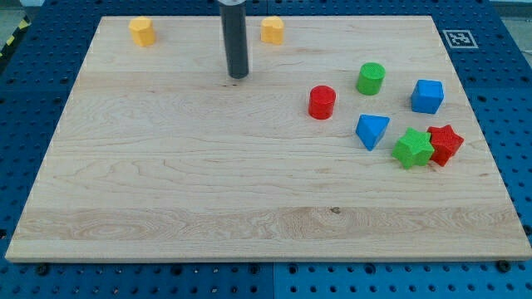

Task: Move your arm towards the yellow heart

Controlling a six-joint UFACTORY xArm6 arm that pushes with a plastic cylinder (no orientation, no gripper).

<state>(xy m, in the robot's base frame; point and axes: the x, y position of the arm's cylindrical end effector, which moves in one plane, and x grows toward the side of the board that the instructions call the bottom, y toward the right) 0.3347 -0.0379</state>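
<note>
Two yellow blocks lie near the board's top edge. One yellow block (272,30) is right of the rod and looks like the heart. The other yellow block (143,31) is at the top left, and its shape is not clear. My tip (238,76) rests on the board between them, a little below both. It is nearer the right yellow block and touches neither.
At the right are a red cylinder (322,102), a green cylinder (371,78), a blue cube (427,96) and a blue triangle (371,130). A green star (412,148) touches a red star (445,144). The wooden board (166,191) lies on a blue perforated table.
</note>
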